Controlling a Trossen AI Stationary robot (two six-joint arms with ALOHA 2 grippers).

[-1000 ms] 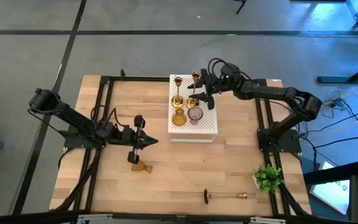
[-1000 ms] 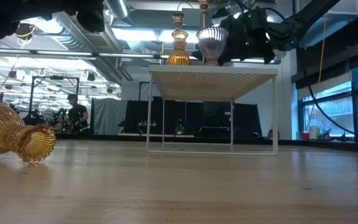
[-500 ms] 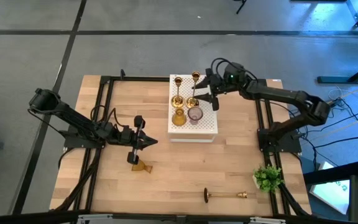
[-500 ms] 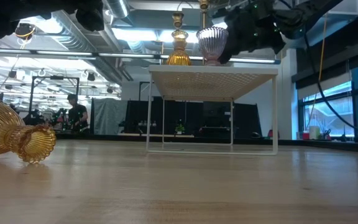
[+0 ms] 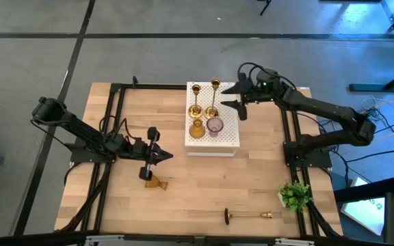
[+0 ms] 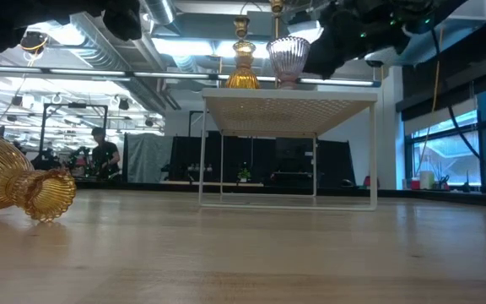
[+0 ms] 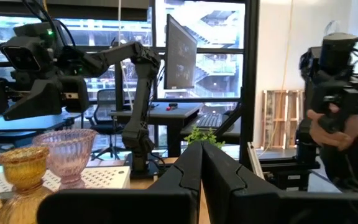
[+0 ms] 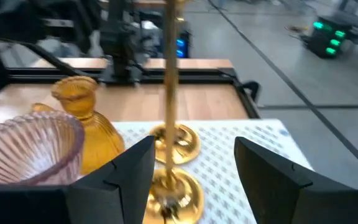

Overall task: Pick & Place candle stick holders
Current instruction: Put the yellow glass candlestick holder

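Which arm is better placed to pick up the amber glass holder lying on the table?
Left. Its hand hovers right beside the toppled amber holder; the right hand is over by the white box.

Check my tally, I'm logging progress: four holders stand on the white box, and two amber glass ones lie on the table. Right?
Not quite. Four holders do stand on the white box, but only one amber glass holder lies on the table; the other one lying there is a brass candlestick. The high view shows it.
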